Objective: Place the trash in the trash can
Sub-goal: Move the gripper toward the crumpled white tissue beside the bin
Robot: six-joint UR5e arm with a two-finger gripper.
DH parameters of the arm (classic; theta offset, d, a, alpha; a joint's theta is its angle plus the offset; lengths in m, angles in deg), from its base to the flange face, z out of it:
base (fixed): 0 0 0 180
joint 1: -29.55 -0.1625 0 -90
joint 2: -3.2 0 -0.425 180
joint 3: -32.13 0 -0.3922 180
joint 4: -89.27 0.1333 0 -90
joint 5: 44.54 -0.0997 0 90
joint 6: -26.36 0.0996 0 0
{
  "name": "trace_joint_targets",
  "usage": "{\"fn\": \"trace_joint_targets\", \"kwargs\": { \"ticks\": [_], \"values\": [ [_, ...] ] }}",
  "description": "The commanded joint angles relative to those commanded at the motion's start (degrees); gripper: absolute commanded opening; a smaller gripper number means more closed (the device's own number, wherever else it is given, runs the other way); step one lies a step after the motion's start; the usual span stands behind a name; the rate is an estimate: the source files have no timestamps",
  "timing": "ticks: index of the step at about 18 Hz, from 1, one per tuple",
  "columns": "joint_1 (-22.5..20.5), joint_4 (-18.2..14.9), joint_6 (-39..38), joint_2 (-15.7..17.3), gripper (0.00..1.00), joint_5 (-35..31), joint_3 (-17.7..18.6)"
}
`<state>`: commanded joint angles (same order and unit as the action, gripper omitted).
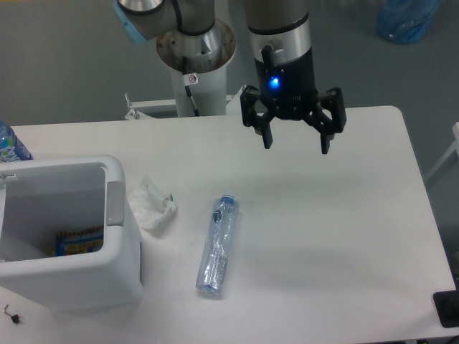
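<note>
A crumpled white tissue wad (pixel 152 205) lies on the table right beside the trash can (pixel 123 272), a boxy white bin at the left with a grey tab on its rim. A flattened clear plastic bottle (pixel 218 245) with a blue cap lies on its side in the middle of the table. My gripper (pixel 297 145) hangs open and empty above the back of the table, up and to the right of the bottle, with a blue light lit on its body.
Something flat and colourful lies inside the bin (pixel 77 241). An upright blue-labelled bottle (pixel 10 145) stands at the far left edge behind the bin. A blue bag (pixel 406 20) sits on the floor at top right. The robot's base column (pixel 195 64) stands behind the table.
</note>
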<state>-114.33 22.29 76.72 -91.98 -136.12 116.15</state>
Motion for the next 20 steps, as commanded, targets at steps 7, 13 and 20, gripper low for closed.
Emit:
{"fn": "trace_joint_targets", "kwargs": {
  "ticks": [7, 13, 20],
  "values": [
    [0.44, 0.26, -0.88, 0.17, 1.00, 0.00, 1.49],
    [1.84, 0.35, -0.88, 0.53, 1.00, 0.35, 3.95],
    [1.93, 0.26, -4.38, 3.07, 1.00, 0.79, 7.73]
  ]
}}
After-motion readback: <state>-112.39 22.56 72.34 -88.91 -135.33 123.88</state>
